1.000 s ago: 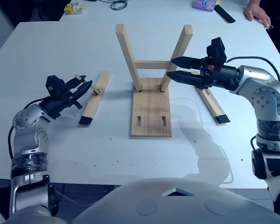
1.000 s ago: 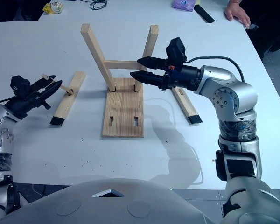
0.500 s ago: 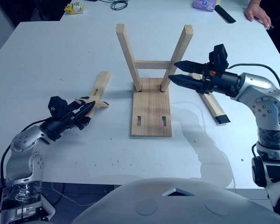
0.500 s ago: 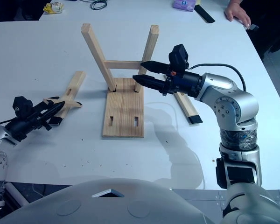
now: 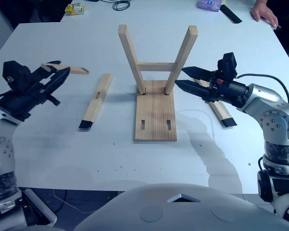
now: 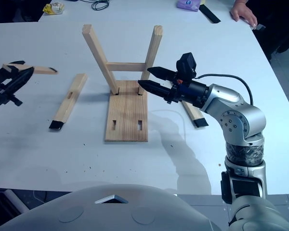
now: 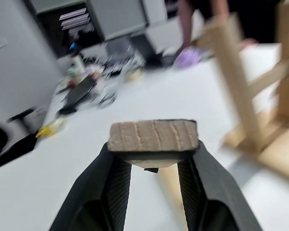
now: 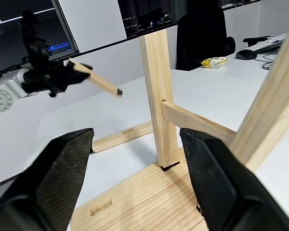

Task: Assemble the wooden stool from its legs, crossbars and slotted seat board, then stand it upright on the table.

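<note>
A white counter [image 5: 62,144] is carrying the stool parts. The slotted seat board [image 5: 155,118] is lying flat at the middle. Two upright legs [image 5: 131,57] are standing in the board's far slots, leaning apart, with a fixed crossbar [image 5: 156,66] joining them. A loose leg [image 5: 96,101] is lying flat to the board's left, and a second loose leg [image 5: 222,113] is lying to its right, partly under the right arm. The right claw [image 5: 180,77] is hovering with its fingers spread, gripping nothing, just beside the right upright leg. The left claw [image 5: 61,74] is raised over the counter's left side, clamping a loose crossbar [image 5: 77,70] by one end.
</note>
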You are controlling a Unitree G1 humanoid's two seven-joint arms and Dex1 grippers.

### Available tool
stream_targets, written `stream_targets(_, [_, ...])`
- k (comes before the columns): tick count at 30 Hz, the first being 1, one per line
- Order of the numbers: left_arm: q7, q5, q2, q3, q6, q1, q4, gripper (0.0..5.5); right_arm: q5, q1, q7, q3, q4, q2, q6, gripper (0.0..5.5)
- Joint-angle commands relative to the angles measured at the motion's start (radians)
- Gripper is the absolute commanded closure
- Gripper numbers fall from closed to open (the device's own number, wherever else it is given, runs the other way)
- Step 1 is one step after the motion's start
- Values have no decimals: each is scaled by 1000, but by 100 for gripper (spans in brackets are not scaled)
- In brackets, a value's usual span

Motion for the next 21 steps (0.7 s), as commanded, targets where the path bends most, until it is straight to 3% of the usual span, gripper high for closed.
stream_targets(1, [-21,106,-12,-21,-105,53,219,419,14,8,-22,6,-25,16,5,220])
stream_targets(8, [-82,44,-109,-101,-68,161,54,419,23,19,-35,4,-37,22,10,220])
stream_targets(17, [-105,-33,-135,-190,43,332,-255,419,30,19,-39,4,-39,19,10,220])
stream_targets(21, [-75,-54,-167,-260,73,308,-334,419,28,19,-42,9,-38,24,8,220])
